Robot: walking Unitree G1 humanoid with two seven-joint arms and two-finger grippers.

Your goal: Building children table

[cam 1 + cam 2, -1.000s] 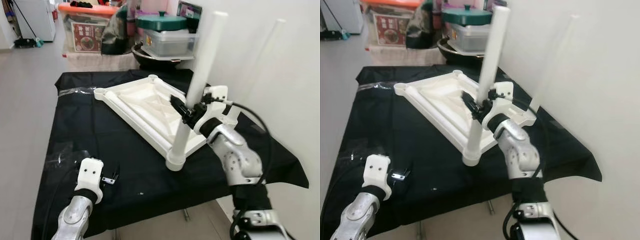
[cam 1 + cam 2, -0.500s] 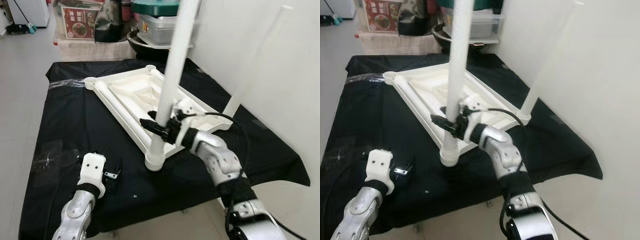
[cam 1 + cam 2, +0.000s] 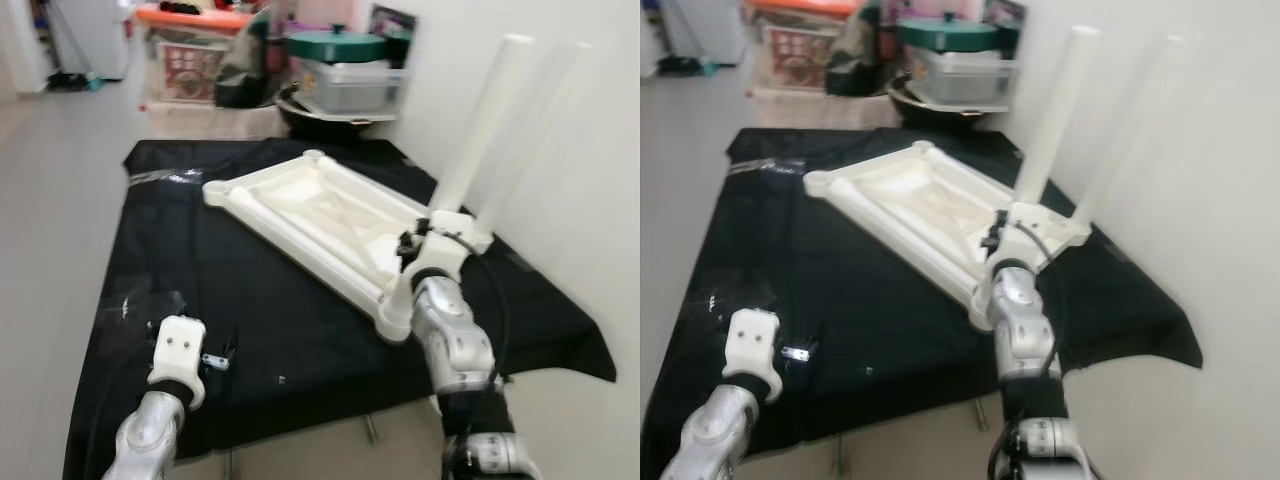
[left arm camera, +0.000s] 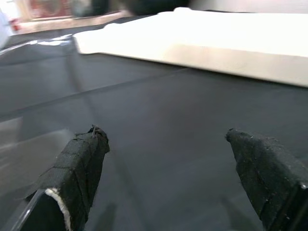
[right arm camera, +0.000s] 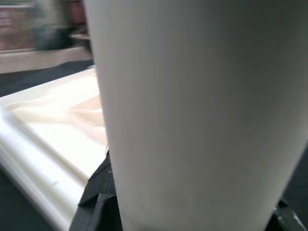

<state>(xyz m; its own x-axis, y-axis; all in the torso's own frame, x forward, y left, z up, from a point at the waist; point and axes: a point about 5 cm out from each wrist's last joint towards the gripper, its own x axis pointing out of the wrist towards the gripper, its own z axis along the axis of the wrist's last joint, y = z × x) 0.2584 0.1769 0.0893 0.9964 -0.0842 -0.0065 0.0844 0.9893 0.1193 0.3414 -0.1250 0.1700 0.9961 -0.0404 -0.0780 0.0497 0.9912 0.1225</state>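
Right gripper (image 3: 412, 243) closed round the low part of a white table leg (image 3: 478, 128), just above the near right corner of the upturned white tabletop (image 3: 320, 215); black fingers (image 5: 98, 185) pressed against the tube on either side in the right wrist view. Leg standing nearly upright, leaning a little away toward the white wall (image 3: 590, 150). Foot of the leg hidden behind the wrist, so seating in the corner socket impossible to confirm.

Best done, by this reading: keep the tube in line with the socket, press straight down along its axis, avoid sideways levering that could skid the tabletop across the cloth or jam the leg crooked. Worth checking the lean before pushing harder.

Left gripper (image 4: 168, 159) spread wide, holding nothing, hovering low over the black-draped surface (image 3: 190, 260) near its front edge, well apart from the tabletop. Could steady the tabletop if it shifts.

Beyond the surface, storage boxes and a green-lidded container (image 3: 335, 45) on another cloth-covered surface.
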